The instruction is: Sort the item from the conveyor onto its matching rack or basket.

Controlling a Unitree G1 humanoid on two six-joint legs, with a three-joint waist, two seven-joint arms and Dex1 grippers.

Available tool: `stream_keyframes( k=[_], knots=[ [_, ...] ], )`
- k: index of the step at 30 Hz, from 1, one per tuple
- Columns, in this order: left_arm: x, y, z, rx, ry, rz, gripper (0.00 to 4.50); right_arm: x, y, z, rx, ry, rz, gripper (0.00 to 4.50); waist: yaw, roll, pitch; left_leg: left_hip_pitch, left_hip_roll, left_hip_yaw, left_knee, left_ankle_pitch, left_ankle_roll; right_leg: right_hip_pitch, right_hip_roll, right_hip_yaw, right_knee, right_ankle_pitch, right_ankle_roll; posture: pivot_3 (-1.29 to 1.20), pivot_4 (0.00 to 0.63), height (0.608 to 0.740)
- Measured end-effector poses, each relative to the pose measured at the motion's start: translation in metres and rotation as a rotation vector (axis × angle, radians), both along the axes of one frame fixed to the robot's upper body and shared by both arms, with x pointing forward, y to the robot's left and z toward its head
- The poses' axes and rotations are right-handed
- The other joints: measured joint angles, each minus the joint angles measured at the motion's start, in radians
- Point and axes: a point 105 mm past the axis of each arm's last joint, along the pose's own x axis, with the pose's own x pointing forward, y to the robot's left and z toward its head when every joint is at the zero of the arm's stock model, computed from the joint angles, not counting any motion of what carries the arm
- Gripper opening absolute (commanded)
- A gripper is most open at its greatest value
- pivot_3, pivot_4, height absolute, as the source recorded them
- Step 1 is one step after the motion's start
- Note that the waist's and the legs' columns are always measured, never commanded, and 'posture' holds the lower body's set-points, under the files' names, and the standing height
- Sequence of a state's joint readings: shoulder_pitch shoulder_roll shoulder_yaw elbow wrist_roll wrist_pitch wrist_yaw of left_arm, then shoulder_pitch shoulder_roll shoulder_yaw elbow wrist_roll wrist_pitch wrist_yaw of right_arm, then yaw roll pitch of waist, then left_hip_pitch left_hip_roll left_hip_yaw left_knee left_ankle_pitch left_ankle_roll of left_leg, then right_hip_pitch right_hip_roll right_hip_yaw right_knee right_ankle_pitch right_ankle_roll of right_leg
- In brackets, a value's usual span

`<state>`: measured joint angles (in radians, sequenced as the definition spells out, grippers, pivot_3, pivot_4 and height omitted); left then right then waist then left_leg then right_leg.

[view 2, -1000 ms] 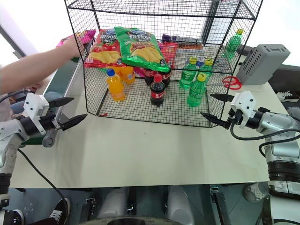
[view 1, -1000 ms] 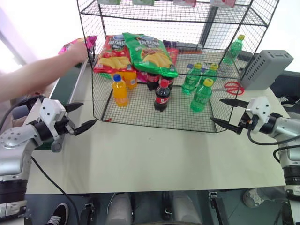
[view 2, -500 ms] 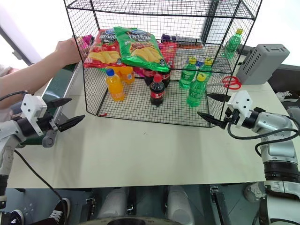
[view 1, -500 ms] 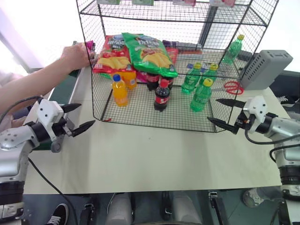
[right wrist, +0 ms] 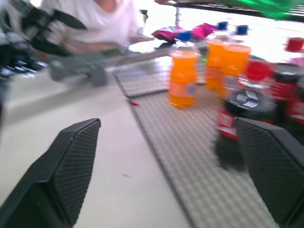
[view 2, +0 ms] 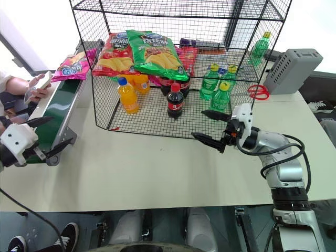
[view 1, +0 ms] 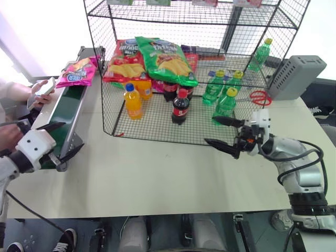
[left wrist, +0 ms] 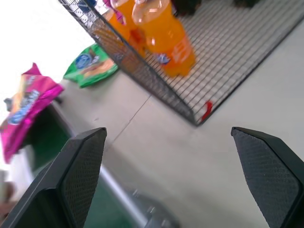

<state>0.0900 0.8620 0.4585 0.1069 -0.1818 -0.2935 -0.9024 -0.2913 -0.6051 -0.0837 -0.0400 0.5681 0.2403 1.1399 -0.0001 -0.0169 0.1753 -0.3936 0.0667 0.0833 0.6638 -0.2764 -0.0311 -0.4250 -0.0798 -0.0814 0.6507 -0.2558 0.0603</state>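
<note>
The item, a magenta-pink chip bag (view 1: 77,72), lies on the far end of the dark green conveyor (view 1: 65,113), left of the black wire rack (view 1: 157,128). My left gripper (view 1: 71,137) stands open beside the conveyor's near end, well short of the bag and holding nothing. In the left wrist view the bag (left wrist: 26,107) lies far off beyond the open fingers (left wrist: 80,175). Open and holding nothing, my right gripper (view 1: 209,129) hovers just in front of the rack's bottom tier, by the green bottles.
On the rack lie a red chip bag (view 1: 125,62) and a green chip bag (view 1: 167,59), with orange bottles (view 1: 133,101), cola bottles (view 1: 180,107) and green bottles (view 1: 224,105) below. A grey box (view 1: 296,77) and red scissors (view 1: 258,97) sit right. A person's hand (view 1: 41,89) holds a phone left of the conveyor.
The person's arm has drawn back from the conveyor's far end, leaving the pink bag on the belt. My left gripper moved left toward the conveyor; my right gripper moved left along the rack's front.
</note>
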Motion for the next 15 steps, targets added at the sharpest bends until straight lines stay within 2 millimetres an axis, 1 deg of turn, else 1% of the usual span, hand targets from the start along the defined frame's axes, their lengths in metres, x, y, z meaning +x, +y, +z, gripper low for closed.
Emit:
stream_keyframes(
  k=[2,5,9,12,15],
  knots=[
    [-0.010,0.011,-0.003,0.103,-0.019,0.031,4.50,-0.006,0.012,0.002,0.009,0.008,0.054,4.50,0.000,0.000,0.000,0.000,0.000,0.000,0.000,0.000,0.000,0.000,0.000,0.000,0.000,0.000,0.000,0.00,0.150,0.740],
    [-0.023,0.026,-0.007,0.235,-0.022,0.062,4.50,-0.012,0.029,-0.002,0.008,0.021,0.112,4.50,0.000,0.000,0.000,0.000,0.000,0.000,0.000,0.000,0.000,0.000,0.000,0.000,0.000,0.000,0.000,0.00,0.150,0.740],
    [-0.041,0.039,-0.021,0.371,0.015,0.072,4.50,-0.013,0.043,-0.010,-0.006,0.068,0.146,4.50,-0.001,0.000,0.000,-0.001,0.000,0.001,0.000,0.000,0.000,-0.001,-0.001,0.000,-0.001,0.000,0.000,0.00,0.150,0.740],
    [-0.044,0.046,-0.022,0.453,-0.003,0.086,4.50,-0.014,0.054,-0.008,-0.029,0.035,0.179,4.50,0.002,-0.001,-0.001,-0.001,0.000,0.001,0.000,0.000,0.000,-0.001,-0.001,0.000,-0.001,0.000,0.000,0.00,0.150,0.740],
    [-0.044,0.053,-0.014,0.550,-0.056,0.102,4.50,-0.016,0.061,-0.009,-0.045,0.003,0.202,4.50,0.004,-0.001,-0.001,-0.001,0.000,0.001,0.000,0.000,0.000,-0.001,-0.001,0.000,-0.001,0.000,0.000,0.00,0.150,0.740]
  ],
)
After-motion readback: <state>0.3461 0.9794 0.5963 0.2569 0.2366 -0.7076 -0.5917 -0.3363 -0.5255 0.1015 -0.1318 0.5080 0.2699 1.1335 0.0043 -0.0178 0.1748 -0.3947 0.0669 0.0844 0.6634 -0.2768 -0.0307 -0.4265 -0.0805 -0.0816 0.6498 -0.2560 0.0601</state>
